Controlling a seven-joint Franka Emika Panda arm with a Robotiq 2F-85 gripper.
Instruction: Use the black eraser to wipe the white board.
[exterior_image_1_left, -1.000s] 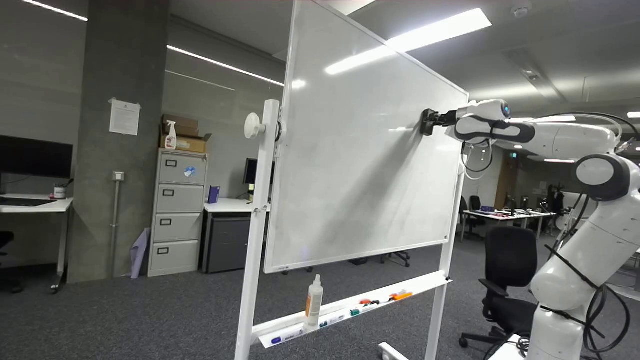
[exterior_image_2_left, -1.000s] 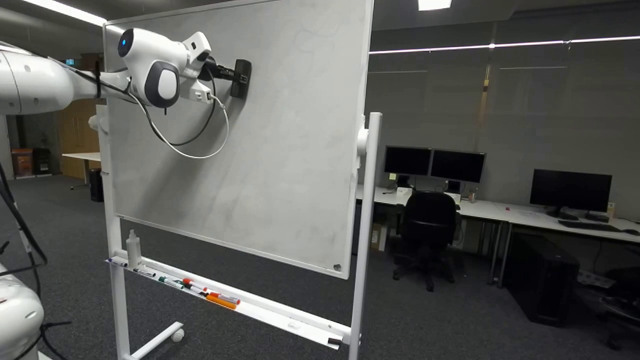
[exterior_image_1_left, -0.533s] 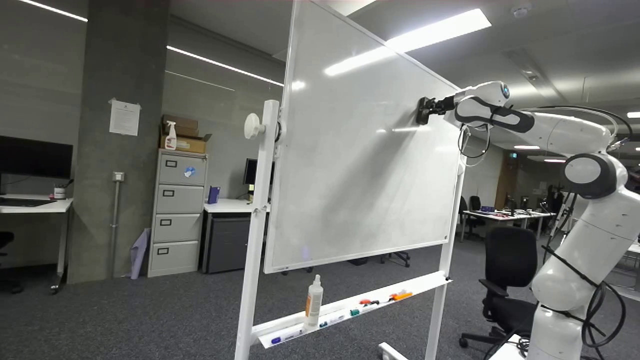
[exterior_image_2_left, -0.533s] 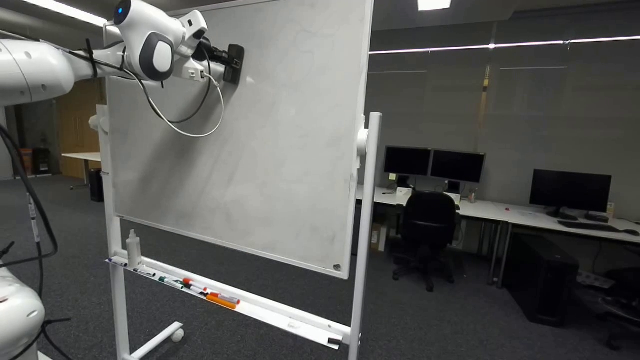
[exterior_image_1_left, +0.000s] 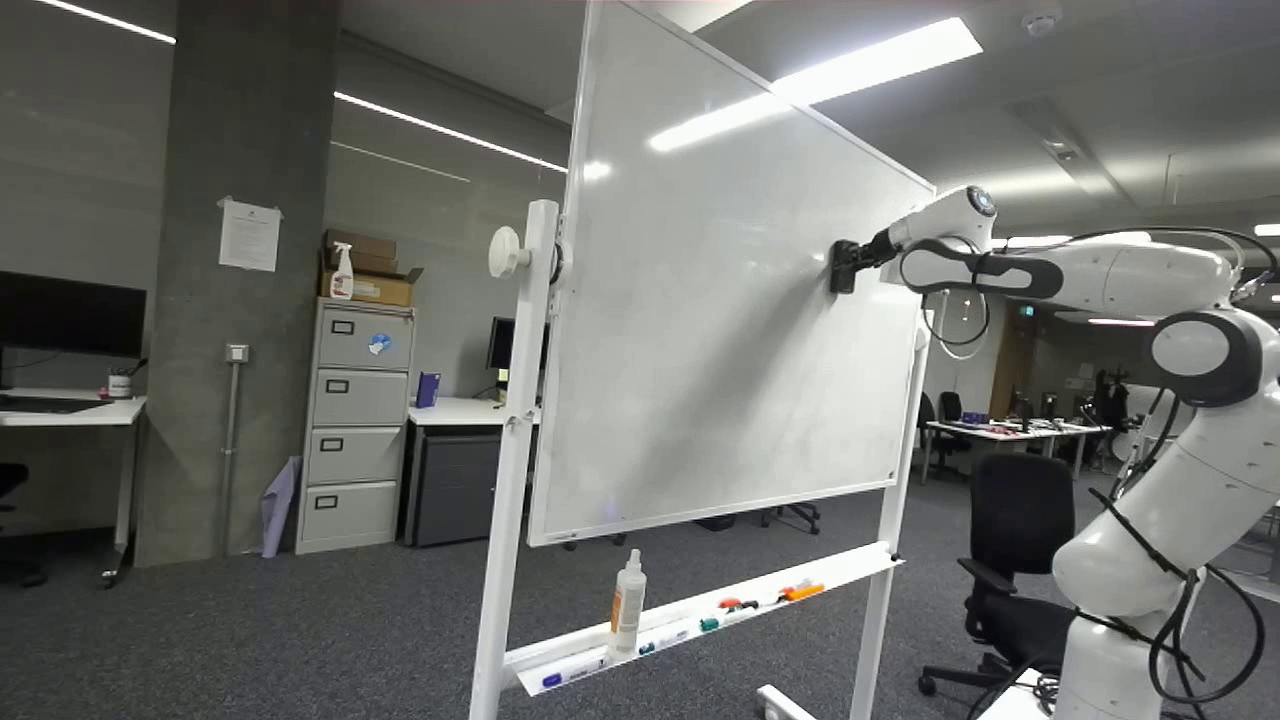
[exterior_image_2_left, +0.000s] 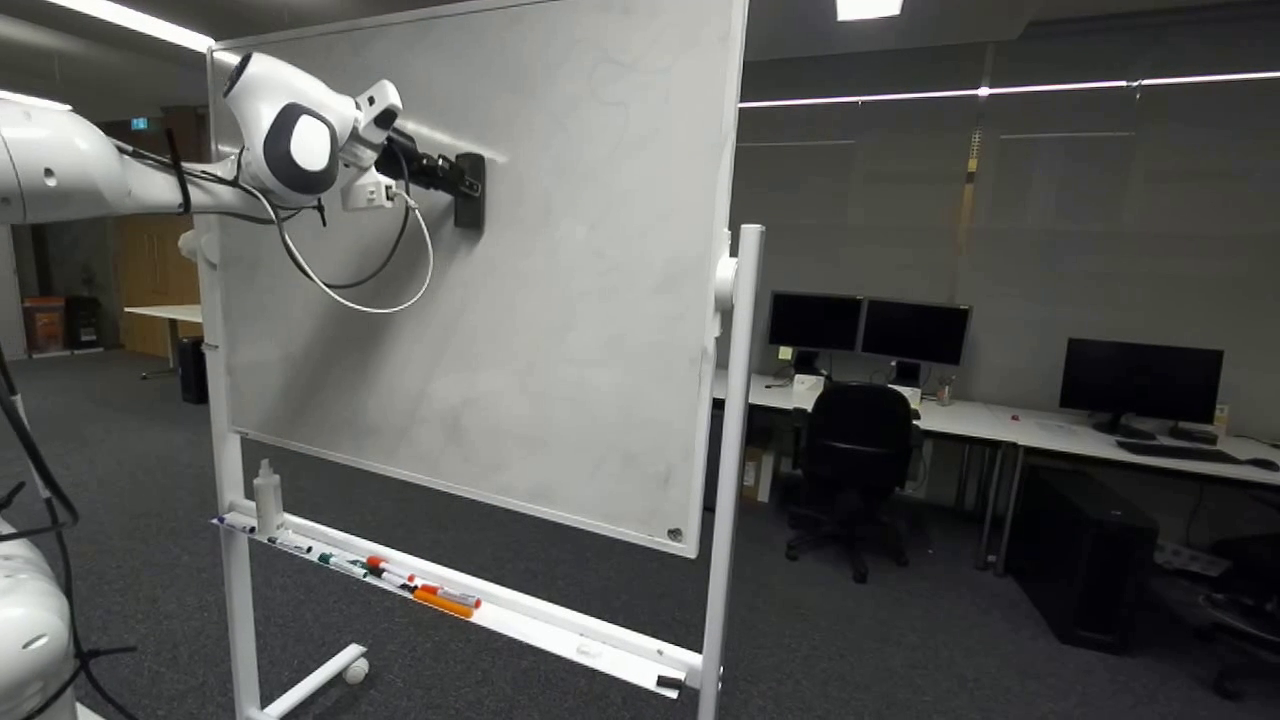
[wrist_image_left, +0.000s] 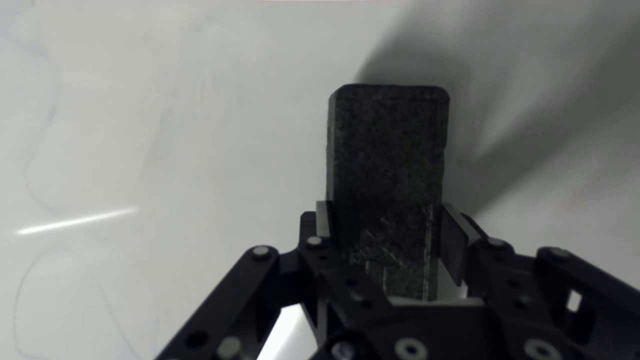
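Fingers (wrist_image_left: 324, 220), black and jointed, clasp the black rectangular eraser (wrist_image_left: 390, 150) between them. You have it against the upper half of the large glossy white board (exterior_image_1_left: 715, 290); beyond stands a grey four-drawer filing cabinet (exterior_image_1_left: 365, 400).

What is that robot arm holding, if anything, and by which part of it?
The black eraser, pinched by its two long sides between the fingers.
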